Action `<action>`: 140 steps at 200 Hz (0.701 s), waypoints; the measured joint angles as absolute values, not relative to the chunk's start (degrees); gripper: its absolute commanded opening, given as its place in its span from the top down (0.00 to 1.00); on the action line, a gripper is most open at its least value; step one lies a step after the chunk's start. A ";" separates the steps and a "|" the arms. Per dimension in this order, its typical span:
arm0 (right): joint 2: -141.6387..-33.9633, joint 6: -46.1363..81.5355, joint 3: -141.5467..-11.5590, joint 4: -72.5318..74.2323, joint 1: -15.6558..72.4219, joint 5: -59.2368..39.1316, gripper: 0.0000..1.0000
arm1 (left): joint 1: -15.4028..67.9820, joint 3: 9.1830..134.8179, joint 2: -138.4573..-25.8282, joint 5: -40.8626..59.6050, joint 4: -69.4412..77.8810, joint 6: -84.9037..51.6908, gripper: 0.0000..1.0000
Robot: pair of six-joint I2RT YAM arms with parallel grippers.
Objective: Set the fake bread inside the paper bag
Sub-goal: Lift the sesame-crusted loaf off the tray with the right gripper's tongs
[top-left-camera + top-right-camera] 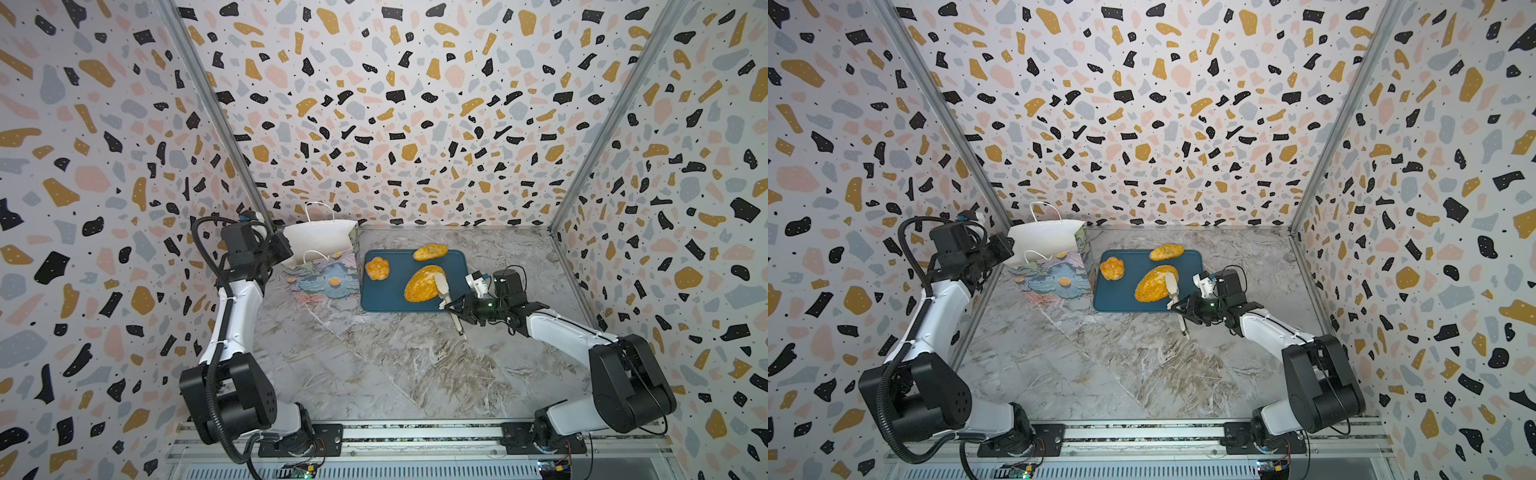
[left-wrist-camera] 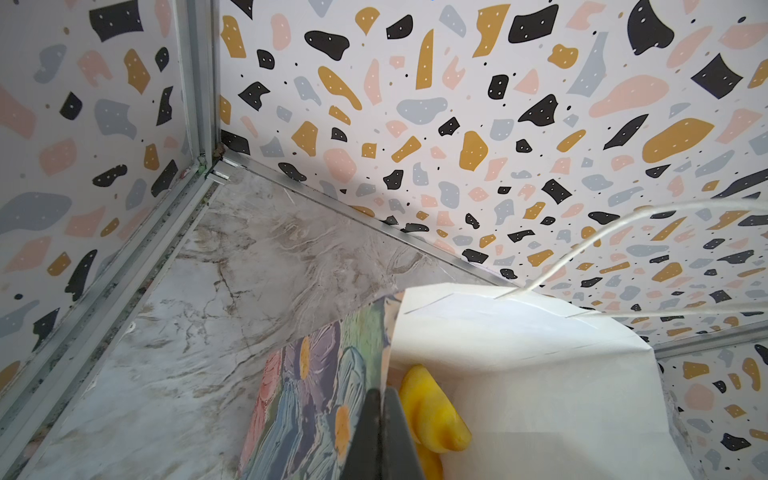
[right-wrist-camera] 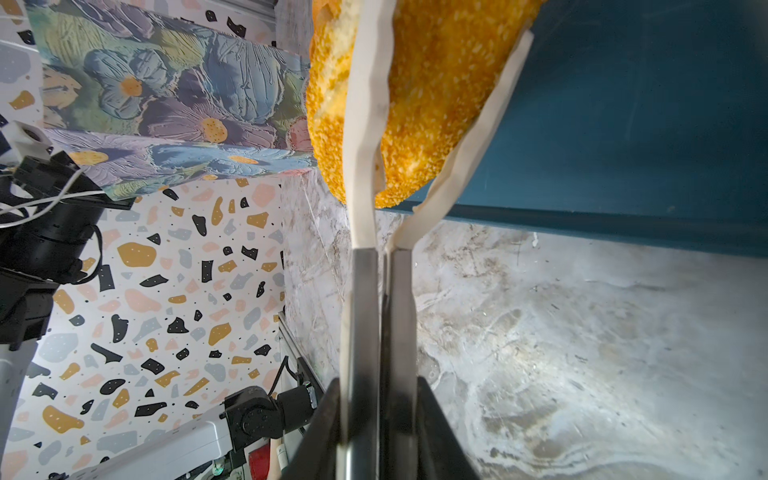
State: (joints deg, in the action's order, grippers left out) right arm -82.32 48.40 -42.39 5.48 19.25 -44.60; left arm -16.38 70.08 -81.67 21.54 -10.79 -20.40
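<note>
Rough seeded loaf (image 3: 436, 104), paper bag (image 1: 320, 237), matt tray (image 1: 453, 266)

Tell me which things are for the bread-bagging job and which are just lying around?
For the job:
seeded oval loaf
round bun
ridged long roll
yellow bread, already in the bag
flowery paper bag

Just lying about:
dark blue tray

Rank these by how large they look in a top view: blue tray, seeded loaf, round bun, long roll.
1. blue tray
2. seeded loaf
3. long roll and round bun: look alike, not ranked.
</note>
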 measured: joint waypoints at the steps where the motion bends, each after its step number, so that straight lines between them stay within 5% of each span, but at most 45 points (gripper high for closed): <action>1: -82.30 48.49 -42.37 5.58 19.25 -44.60 0.78 | -16.38 70.08 -81.67 21.54 -10.81 -20.40 1.00; 140: -76.03 52.47 -41.56 11.16 22.09 -42.96 0.79 | -16.38 70.08 -81.65 21.54 -10.81 -20.40 1.00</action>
State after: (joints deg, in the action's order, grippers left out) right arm -76.03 52.47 -41.56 11.16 22.09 -42.96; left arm -16.38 70.08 -81.65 21.54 -10.81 -20.40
